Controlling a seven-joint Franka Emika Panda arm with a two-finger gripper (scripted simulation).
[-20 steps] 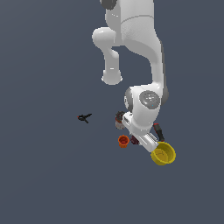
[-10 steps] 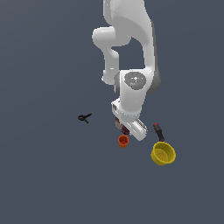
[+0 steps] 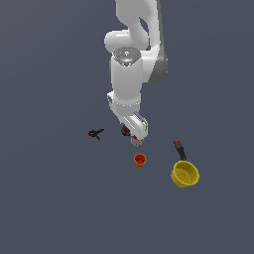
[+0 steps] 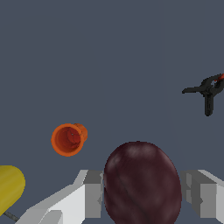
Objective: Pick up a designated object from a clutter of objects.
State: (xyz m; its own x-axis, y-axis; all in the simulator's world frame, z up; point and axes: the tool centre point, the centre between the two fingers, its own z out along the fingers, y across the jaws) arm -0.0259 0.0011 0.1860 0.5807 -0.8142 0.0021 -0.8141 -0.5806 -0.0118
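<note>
On my wrist feed the maroon ball [image 4: 142,183] fills the space between the fingers [image 4: 89,192], so I read the gripper [image 3: 130,135] as clamped on it. Beyond it lie the cup [image 4: 68,139], the pan [image 4: 9,187] and the clamp [image 4: 208,91]. From outside, I see the ball [image 3: 125,131] above the floor [image 3: 49,198], the cup [image 3: 140,159] just below it in the picture.

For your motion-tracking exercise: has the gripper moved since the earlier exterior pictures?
Yes. Against the fixed orange cup, the gripper has shifted toward the exterior view's left, off the yellow pan side, and now straddles the maroon ball.
</note>
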